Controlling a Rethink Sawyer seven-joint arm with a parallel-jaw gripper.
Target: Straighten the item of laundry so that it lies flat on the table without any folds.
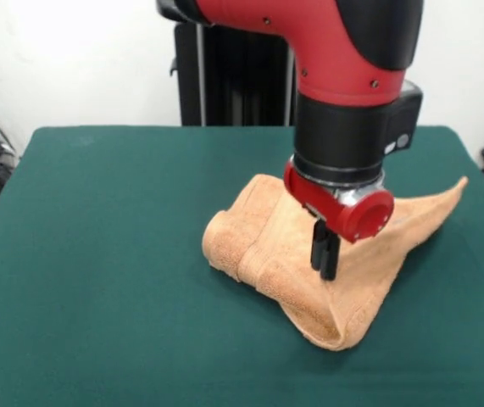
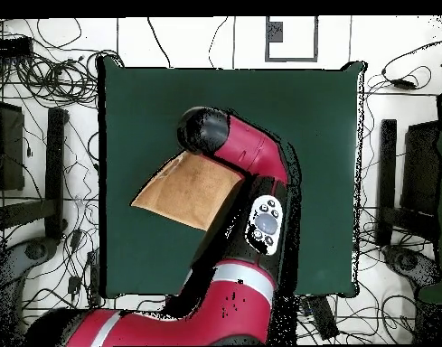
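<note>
Towel (image 1: 292,254): soft terry, light, limp. It'll drape and drag rather than slide as a sheet; loops should grip the felt, so expect some friction when pulled. Nothing fragile. It's bunched, not flat: a rolled fold along its 9 o'clock side in the front view, another doubled-over lip at the 5 o'clock end, and one corner stretched out to a point toward 2 o'clock. From overhead the towel (image 2: 190,190) reads as a tan quadrilateral left of tabletop centre, partly under the arm.

Best hold, I'd say: a free corner or the edge of the top layer at a fold, pinching one layer only, then peel outward. The pointed corner looks easiest to reach.

Gripper (image 1: 325,250) sits right over the towel's middle, jaws drawn close together, pointing down; tips look to be at or in the cloth, but I can't tell whether they've pinched any.

Tabletop (image 1: 97,254): dark green felt-like cover, matte, flat, with plenty of room around the towel.
</note>
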